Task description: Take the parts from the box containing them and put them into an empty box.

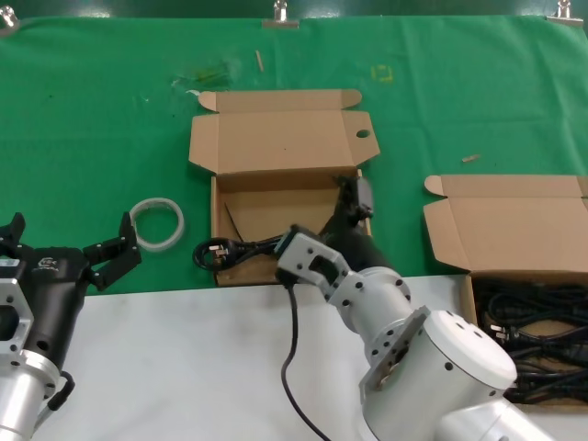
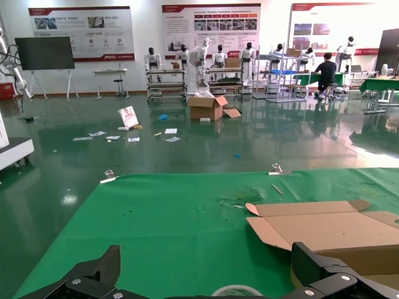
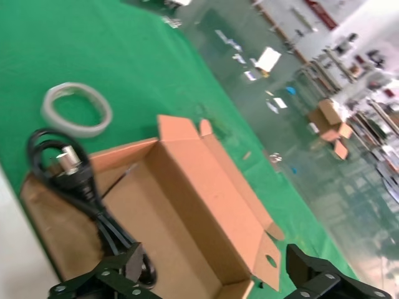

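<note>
The empty box (image 1: 276, 216) lies open mid-table, its lid with the small oval hole (image 1: 363, 134) folded back. One black power cord (image 1: 243, 248) drapes over its front left corner, plug (image 3: 72, 162) outside the wall, cable (image 3: 93, 205) trailing inside. My right gripper (image 1: 354, 207) hovers open over the box's right side; in the right wrist view the gripper (image 3: 215, 280) holds nothing, and the cable ends beside one finger (image 3: 128, 268). The box containing the parts (image 1: 470, 294) sits at the right with several black cords (image 1: 542, 331). My left gripper (image 1: 66, 237) waits open at the left.
A white roll of tape (image 1: 170, 219) lies on the green cloth between the left gripper and the empty box, also in the right wrist view (image 3: 45, 107). A white table strip (image 1: 184, 367) runs along the front. The right arm's black cable (image 1: 292, 349) hangs there.
</note>
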`<state>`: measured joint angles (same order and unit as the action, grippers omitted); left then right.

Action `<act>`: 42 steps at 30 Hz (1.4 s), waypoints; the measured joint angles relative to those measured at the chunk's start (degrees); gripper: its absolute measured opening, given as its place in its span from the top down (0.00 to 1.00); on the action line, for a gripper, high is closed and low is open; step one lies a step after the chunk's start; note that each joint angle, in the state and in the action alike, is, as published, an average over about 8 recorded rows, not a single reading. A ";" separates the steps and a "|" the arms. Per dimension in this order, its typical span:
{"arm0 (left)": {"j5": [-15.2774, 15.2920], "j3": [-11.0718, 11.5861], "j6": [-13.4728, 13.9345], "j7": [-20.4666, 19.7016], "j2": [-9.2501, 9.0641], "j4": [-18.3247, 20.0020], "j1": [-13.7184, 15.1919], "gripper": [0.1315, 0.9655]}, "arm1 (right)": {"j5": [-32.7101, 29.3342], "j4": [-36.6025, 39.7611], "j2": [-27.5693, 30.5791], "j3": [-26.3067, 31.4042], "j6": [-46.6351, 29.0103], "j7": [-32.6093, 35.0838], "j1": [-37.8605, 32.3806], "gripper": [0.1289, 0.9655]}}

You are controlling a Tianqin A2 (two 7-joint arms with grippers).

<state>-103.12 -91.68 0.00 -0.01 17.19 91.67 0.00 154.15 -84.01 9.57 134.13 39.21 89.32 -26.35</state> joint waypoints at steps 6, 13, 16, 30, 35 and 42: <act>0.00 0.00 0.00 0.00 0.00 0.00 0.00 0.00 | -4.04 -0.61 0.00 -3.36 -3.10 -7.08 2.09 0.22; 0.00 0.00 0.00 0.00 0.00 0.00 0.00 0.00 | -9.11 -1.37 0.00 -7.58 -7.00 -15.95 4.70 0.09; 0.00 0.00 0.00 0.00 0.00 0.00 0.00 0.00 | -11.29 -1.70 0.00 -9.39 -8.67 -19.77 5.83 0.07; 0.00 0.00 0.00 0.00 0.00 0.00 0.00 0.00 | -21.47 -3.23 0.00 -17.87 -16.50 -37.60 11.09 0.00; -0.01 0.00 0.00 0.02 0.00 0.00 0.00 0.00 | -25.13 -3.77 0.00 -20.90 -19.31 -44.00 12.98 0.00; -0.01 0.00 0.00 0.03 0.00 0.00 0.00 0.00 | -30.21 -4.54 0.00 -25.13 -23.21 -52.89 15.60 0.00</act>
<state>-103.13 -91.68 0.00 0.01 17.19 91.67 0.00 123.94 -88.55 9.57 109.00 16.00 36.44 -10.75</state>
